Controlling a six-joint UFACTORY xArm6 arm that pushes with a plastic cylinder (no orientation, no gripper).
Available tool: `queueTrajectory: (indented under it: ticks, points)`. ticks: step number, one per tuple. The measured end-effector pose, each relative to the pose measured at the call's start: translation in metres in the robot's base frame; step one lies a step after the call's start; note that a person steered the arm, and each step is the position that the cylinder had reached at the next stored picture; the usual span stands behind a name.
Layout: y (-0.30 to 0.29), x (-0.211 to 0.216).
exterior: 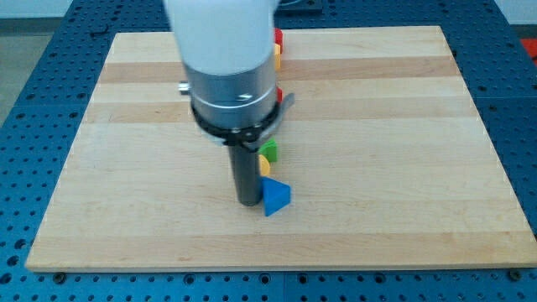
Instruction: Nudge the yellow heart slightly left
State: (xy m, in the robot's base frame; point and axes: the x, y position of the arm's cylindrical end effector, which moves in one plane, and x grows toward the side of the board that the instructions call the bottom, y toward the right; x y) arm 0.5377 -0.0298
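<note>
The single camera view looks down on a pale wooden table [377, 126] built of long glued planks with a smooth, lightly grained surface, resting on a blue perforated metal base [25, 75]. The arm [222, 59] fills the upper middle of the view: a white housing above a grey metal cylinder with a black collar, ending in a straight dark rod. My tip [248, 202] sits on the table; this tool is a plain rod with nothing to part or close.

Touching the tip on its right is a blue triangular block [276, 198], glossy and sharp-edged. Just beyond it, beside the rod, a small yellow block [265, 166] peeks out, mostly hidden by the rod; its shape cannot be made out, so I cannot tell if it is the heart. A green block [269, 151] sits right behind it.

At the far edge, to the right of the arm, a red block [278, 37] and another yellow block [276, 55] show as slivers. A further red sliver [279, 92] shows beside the collar.
</note>
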Motion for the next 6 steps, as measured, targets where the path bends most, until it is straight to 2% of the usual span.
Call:
queueTrajectory:
  ticks: [2, 3, 5, 6]
  points:
    - [0.076, -0.004]
    - [0.088, -0.011]
    - [0.039, -0.016]
    - [0.018, 0.000]
